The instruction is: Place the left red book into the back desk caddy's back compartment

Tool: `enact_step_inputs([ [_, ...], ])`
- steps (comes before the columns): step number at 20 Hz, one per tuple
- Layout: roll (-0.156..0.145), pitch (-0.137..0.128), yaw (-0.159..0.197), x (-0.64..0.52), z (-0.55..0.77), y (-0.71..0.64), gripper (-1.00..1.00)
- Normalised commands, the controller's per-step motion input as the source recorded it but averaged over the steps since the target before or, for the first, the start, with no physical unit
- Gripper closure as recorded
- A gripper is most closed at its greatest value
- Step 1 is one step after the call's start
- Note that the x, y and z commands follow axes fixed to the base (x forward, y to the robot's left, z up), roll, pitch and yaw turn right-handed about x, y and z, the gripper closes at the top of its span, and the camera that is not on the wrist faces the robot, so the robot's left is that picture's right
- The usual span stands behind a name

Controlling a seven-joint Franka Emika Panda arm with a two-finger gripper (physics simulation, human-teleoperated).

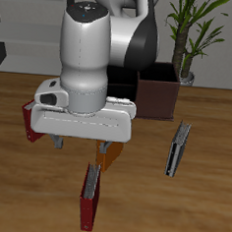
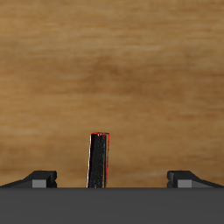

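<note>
My gripper (image 1: 82,143) hangs over the desk (image 1: 204,209) with its jaws spread wide and nothing between them. Both fingertips (image 2: 39,179) are clear of every object. In the wrist view, the left red book (image 2: 101,159) stands upright on the wood below me. It is seen from above as a narrow dark strip with a thin red outline. It sits between my two fingers, somewhat off centre, and touches neither.

From the front camera, the left red book (image 1: 89,197) stands on end close to the desk's front edge, its thin edge turned toward that camera. It is apart from the other books and well away from the caddy (image 1: 156,92).

The caddy, a dark brown box with a black inside, rests farther back on the desk, just beside my arm (image 1: 94,47). The arm covers part of it, so I cannot make out its cells or the back compartment from here.

An orange book (image 1: 112,153) stands just behind my gripper, partly hidden by one finger. A darker red book (image 1: 27,121) shows at the edge of my hand, mostly covered by it. A grey book (image 1: 177,150) stands alone on open wood between the caddy and the front edge. A potted plant (image 1: 193,35) rises behind the caddy, at the back of the desk.
</note>
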Motion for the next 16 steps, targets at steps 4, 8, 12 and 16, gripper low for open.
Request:
enact_step_inputs([
  [4,0.009,0.011,0.014,0.0,-0.13,0.05,-1.0],
  [8,0.008,0.013,-0.015,0.01,-0.24,0.02,-1.0],
  [12,0.013,-0.012,0.011,-0.02,-0.2,0.07,-1.0],
  [16,-0.003,-0.016,-0.037,-0.03,-0.12,-0.04,-1.0],
])
